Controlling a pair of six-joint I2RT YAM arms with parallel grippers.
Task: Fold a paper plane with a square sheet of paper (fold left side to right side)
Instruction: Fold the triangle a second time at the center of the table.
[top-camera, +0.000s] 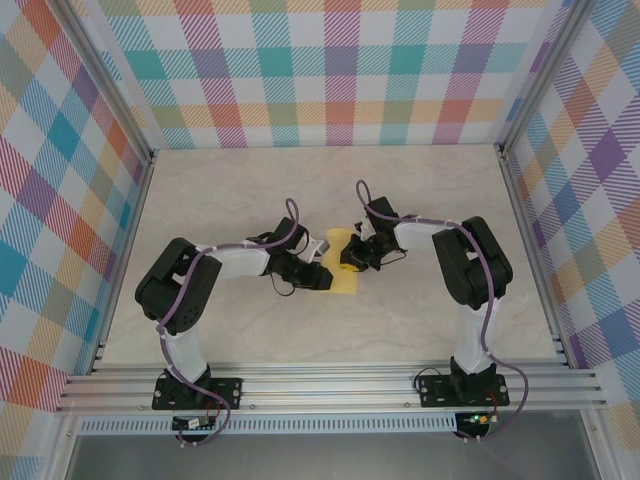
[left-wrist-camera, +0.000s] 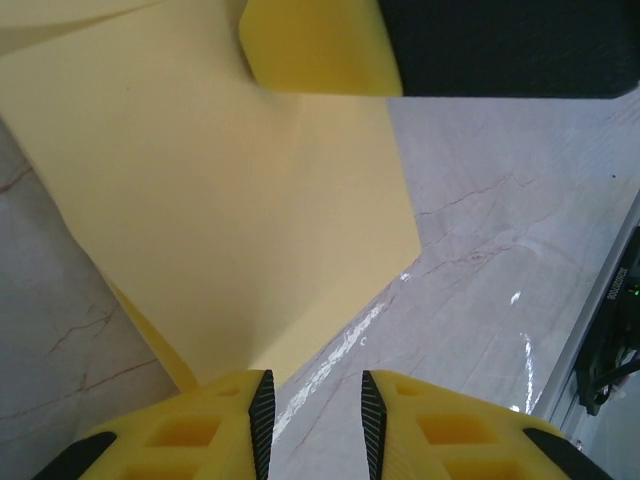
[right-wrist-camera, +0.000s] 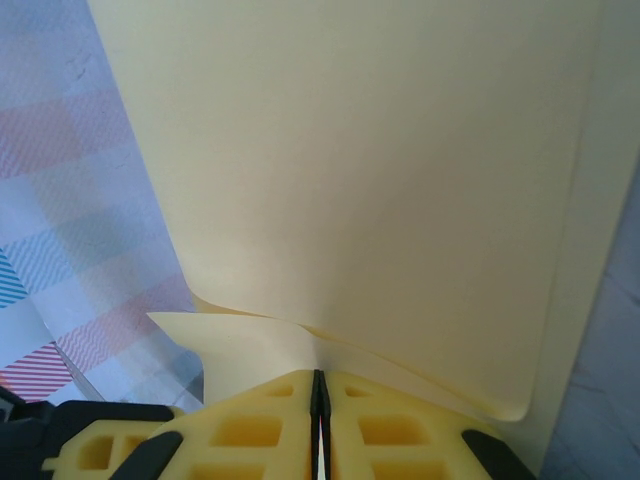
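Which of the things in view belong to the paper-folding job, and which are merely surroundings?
Job in hand: square sheet of paper; left gripper, open; right gripper, pinching the paper.
Just surroundings: table; checked walls; aluminium rail.

One square sheet of paper (top-camera: 345, 285) is counted on one desk (top-camera: 330, 190). Two arms are counted, the left arm (top-camera: 215, 265) and the right arm (top-camera: 455, 250), each fitted with one pair of jaws, two pairs in all. Three checked walls (top-camera: 330, 60) are seen around the desk.
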